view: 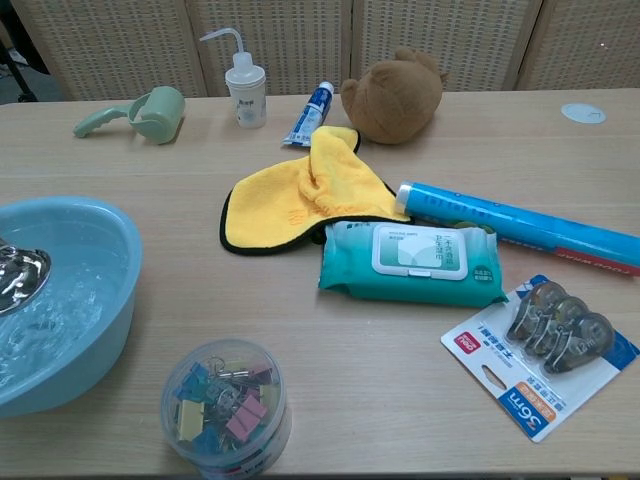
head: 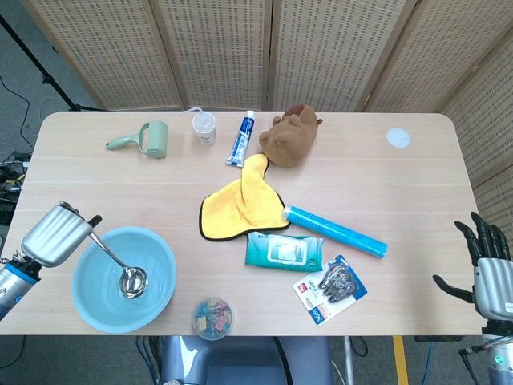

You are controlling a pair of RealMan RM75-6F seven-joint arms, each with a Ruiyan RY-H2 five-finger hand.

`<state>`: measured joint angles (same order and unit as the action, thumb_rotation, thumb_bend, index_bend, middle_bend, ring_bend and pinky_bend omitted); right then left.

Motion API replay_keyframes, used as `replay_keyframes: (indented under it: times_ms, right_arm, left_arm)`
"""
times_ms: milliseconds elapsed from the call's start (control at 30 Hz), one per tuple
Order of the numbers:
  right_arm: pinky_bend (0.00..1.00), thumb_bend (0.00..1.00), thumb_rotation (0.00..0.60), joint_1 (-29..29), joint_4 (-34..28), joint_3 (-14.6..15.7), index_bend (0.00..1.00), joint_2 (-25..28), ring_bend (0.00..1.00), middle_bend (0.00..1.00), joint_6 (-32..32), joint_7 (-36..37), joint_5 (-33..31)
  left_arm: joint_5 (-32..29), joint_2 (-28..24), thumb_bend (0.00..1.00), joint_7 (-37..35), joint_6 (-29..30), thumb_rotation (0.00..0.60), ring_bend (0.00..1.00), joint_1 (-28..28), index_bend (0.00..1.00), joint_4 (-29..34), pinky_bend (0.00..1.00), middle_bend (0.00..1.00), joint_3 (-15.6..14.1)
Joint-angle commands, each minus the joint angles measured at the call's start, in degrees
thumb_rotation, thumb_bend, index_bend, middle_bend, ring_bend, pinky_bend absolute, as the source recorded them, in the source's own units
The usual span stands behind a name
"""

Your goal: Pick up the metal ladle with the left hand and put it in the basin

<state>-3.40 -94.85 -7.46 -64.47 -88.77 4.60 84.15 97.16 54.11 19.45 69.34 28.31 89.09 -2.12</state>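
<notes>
Perforated wicker-look screens stand behind a pale wooden table [head: 385,184], and from the head view the action sits at the near left corner. The left hand [head: 54,233] is at the rim of the round light-blue plastic basin [head: 94,303], gripping the handle of the shiny metal ladle [head: 120,270]; the ladle's bowl hangs inside the basin, over the water, whether touching it I cannot tell. Far off at the lower right edge, the right hand [head: 484,265] idles with its fingers spread, holding nothing. Mid-table lie a crumpled yellow cloth [head: 238,202], a teal pack of wet wipes [head: 284,251] and a long blue tube [head: 333,230], all well apart from the basin.

Over to the chest view: the basin [view: 118,262] fills the left edge, rippled water showing, and only the ladle's bowl [view: 20,279] pokes in at the frame border, inside the rim. Neither hand shows here. A clear round tub of coloured binder clips [view: 226,409] sits just beside the basin.

Judgement: pickup is done and the ladle is within the basin; what's left looks like 1 step, lowering and letting go.
</notes>
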Motion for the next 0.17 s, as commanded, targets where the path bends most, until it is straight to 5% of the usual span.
replay_keyframes:
  times_ms: [33, 167]
  right_arm:
    - [0.0, 0.0, 0.6, 0.05, 0.0, 0.02, 0.11, 0.02, 0.0, 0.0, -0.16, -0.01, 0.15]
    - [0.0, 0.0, 0.6, 0.11, -0.03, -0.08, 0.11, 0.05, 0.0, 0.0, -0.32, -0.01, 0.08]
  left_arm:
    - [0.03, -0.18, 0.49, 0.29, -0.19, 0.6, 0.76, -0.1, 0.85, 0.21, 0.73, 0.9, 0.08]
    - [0.09, -0.24, 0.49, 0.66, -0.45, 0.6, 0.76, -0.12, 0.85, 0.37, 0.73, 0.9, 0.25]
